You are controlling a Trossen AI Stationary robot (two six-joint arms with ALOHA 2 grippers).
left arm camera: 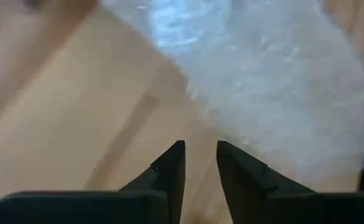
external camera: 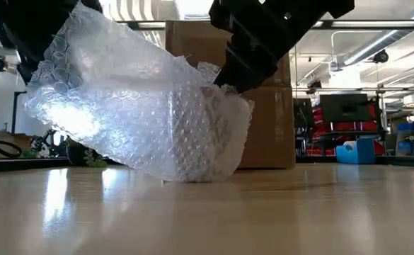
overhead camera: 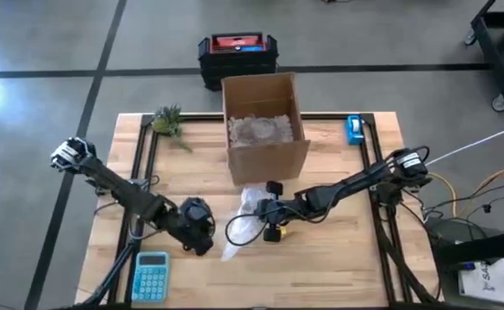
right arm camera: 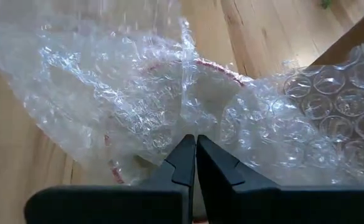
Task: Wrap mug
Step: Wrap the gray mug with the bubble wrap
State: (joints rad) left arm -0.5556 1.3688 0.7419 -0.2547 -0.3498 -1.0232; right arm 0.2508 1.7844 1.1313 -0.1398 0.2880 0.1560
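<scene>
Mug (right arm camera: 214, 70): inside wrap, red rim glimpsed, on surface (overhead camera: 338, 258) before box.
Wrap (overhead camera: 245, 220): bubble sheet bunched round mug, one end lifted.
Right gripper (overhead camera: 273, 211): at wrap, fingers (right arm camera: 185, 163) pressed together on wrap.
Left gripper (overhead camera: 202, 231): beside wrap, fingers (left arm camera: 169, 168) slightly spread, empty.
Box (overhead camera: 264, 125): open, behind wrap.

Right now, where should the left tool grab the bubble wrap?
Likely the loose tail of the bubble wrap sticking up off the table nearest the left tool, approached from the left. The other end bunches around the mug under the right tool, which looks pinched shut on it.
</scene>
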